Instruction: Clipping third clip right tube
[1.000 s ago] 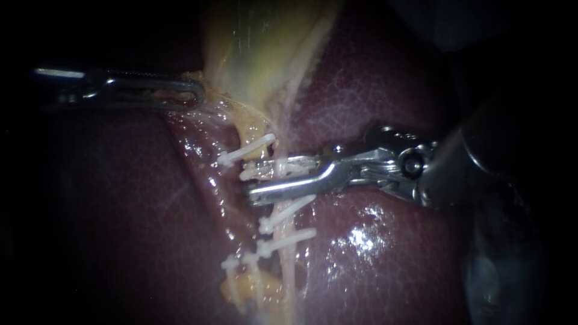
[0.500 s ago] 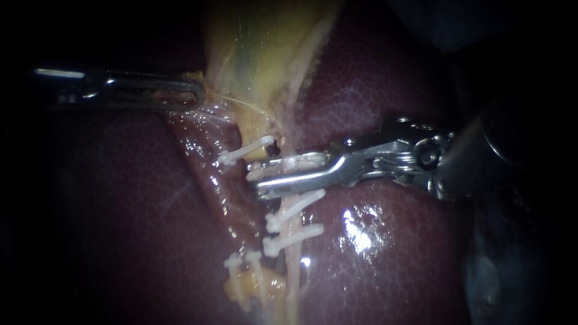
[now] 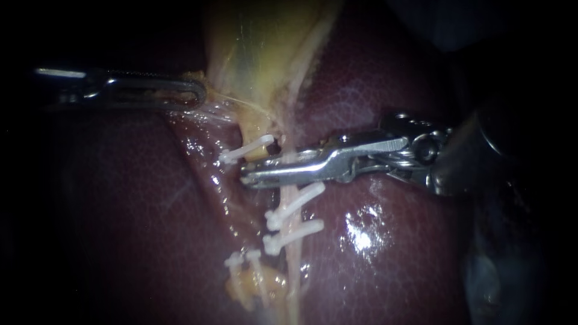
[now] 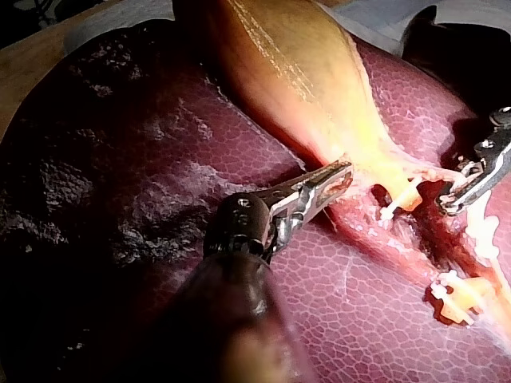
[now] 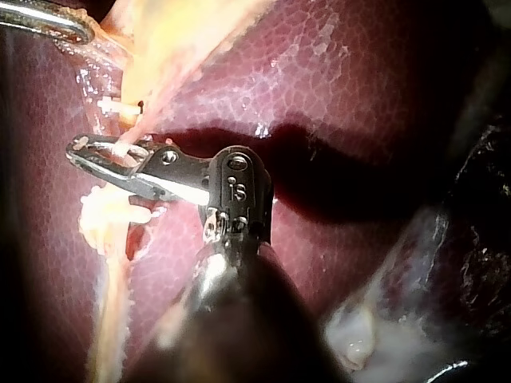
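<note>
The pale right tube [image 3: 291,204] runs down over the liver [image 3: 385,253] from the yellow gallbladder [image 3: 259,54]. My right instrument [image 3: 248,177] lies across that tube with its jaws pressed together on a white clip. The clip is hidden in the endoscope view, but a bit of the clip [image 5: 120,149] shows between the jaws in the right wrist view. Two white clips [image 3: 295,201] [image 3: 292,233] sit on the same tube just below. My left instrument [image 3: 195,93] is shut on the gallbladder's lower edge and holds it toward the left.
Another white clip [image 3: 247,149] crosses the yellow left tube just above the right jaws. Small clips [image 3: 241,260] sit lower down by a yellow stump. Wet, glistening liver surrounds the tubes on both sides.
The right instrument's jaws closed from wide apart, with the white clip visible between them, to pressed together on the tube. They also slid slightly up. The left instrument stayed still.
</note>
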Action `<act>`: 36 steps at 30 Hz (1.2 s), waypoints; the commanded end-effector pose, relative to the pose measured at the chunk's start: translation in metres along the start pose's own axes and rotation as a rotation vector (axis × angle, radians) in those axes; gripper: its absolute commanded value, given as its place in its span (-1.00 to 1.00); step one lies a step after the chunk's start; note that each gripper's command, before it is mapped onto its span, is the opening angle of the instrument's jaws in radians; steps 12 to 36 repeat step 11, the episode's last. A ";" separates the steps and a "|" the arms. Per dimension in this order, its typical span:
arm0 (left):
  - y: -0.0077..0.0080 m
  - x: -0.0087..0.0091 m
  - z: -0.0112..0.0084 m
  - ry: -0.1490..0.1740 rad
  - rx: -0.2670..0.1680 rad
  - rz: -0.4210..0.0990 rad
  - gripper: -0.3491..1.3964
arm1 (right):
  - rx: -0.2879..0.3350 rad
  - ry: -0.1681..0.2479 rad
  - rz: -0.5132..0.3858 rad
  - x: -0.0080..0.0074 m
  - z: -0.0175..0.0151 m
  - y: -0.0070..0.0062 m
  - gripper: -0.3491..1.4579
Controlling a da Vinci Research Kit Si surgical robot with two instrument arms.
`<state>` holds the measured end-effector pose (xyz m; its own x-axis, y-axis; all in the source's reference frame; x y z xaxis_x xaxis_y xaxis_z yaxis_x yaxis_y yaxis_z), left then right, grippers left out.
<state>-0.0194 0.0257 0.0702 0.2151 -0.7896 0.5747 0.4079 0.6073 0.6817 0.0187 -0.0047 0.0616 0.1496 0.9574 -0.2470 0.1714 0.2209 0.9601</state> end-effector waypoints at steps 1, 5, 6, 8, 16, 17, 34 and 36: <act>0.0000 0.0000 0.0000 0.000 0.000 0.000 -1.00 | -0.002 0.001 0.000 -0.0001 0.0000 0.0001 -1.00; 0.0000 0.0000 0.0000 0.000 0.000 0.000 -1.00 | 0.002 -0.002 -0.002 -0.0004 0.0002 0.0002 -1.00; 0.0000 0.0000 0.0000 0.000 0.000 0.000 -1.00 | 0.003 -0.003 -0.002 -0.0004 0.0003 0.0002 -1.00; 0.0000 0.0000 0.0000 0.000 0.000 0.000 -1.00 | 0.003 -0.003 -0.003 -0.0004 0.0003 0.0002 -1.00; 0.0000 0.0000 0.0000 0.000 0.000 0.000 -1.00 | 0.004 -0.003 -0.003 -0.0004 0.0003 0.0003 -1.00; 0.0000 0.0000 0.0000 0.000 0.000 0.000 -1.00 | 0.004 -0.003 -0.003 -0.0004 0.0003 0.0003 -1.00; 0.0000 0.0000 0.0000 0.000 0.000 0.000 -1.00 | 0.004 -0.003 -0.003 -0.0004 0.0003 0.0003 -1.00; 0.0000 0.0000 0.0000 0.000 0.000 0.000 -1.00 | 0.004 -0.003 -0.003 -0.0004 0.0003 0.0003 -1.00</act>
